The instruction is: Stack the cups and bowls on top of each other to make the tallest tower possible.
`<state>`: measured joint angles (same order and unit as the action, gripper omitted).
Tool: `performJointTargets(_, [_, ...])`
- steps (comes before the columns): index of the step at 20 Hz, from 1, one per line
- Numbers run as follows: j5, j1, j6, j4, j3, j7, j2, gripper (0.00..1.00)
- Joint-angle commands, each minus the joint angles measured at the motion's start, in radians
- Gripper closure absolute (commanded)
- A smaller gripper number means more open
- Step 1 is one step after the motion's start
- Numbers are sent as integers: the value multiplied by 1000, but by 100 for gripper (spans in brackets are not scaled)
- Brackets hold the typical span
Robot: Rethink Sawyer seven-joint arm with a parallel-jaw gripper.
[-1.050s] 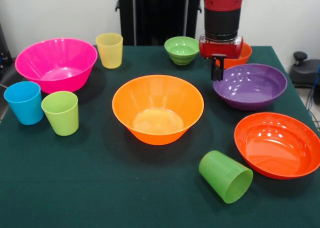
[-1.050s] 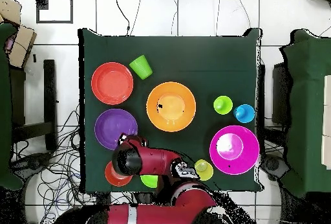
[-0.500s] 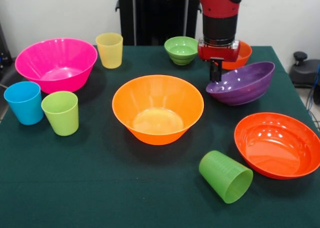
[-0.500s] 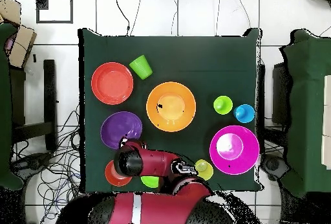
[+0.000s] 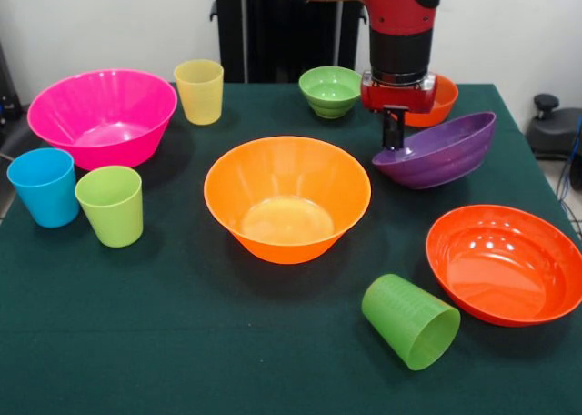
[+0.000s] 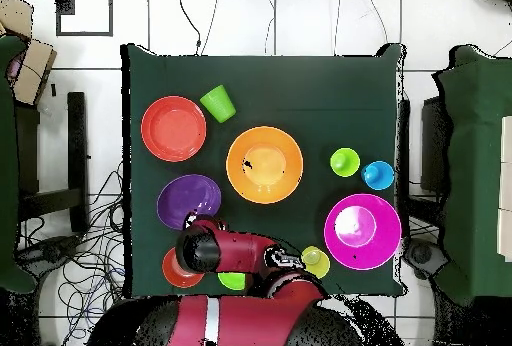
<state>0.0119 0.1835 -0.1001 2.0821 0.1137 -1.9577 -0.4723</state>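
No tower is standing yet. The pink bowl (image 5: 102, 115) and orange bowl (image 5: 287, 197) are sitting alone, left and middle. The gripper (image 5: 394, 129) is pinching the purple bowl (image 5: 436, 151), tilting it, right of middle. The cups are waiting apart.

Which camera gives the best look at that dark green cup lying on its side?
The front view: the dark green cup lies close to the camera, tipped over, with its ribbed side and open mouth plain. The overhead view shows it only as a small green shape beside the shallow red-orange bowl.
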Motion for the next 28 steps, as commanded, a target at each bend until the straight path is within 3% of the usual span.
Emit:
performJointTargets(1, [-24,11,0,-45,75,-167,24,100])
performJointTargets(14, [-71,3,130,-54,60,-158,-68,100])
performJointTargets(28, [-149,13,158,-72,70,-174,-123,100])
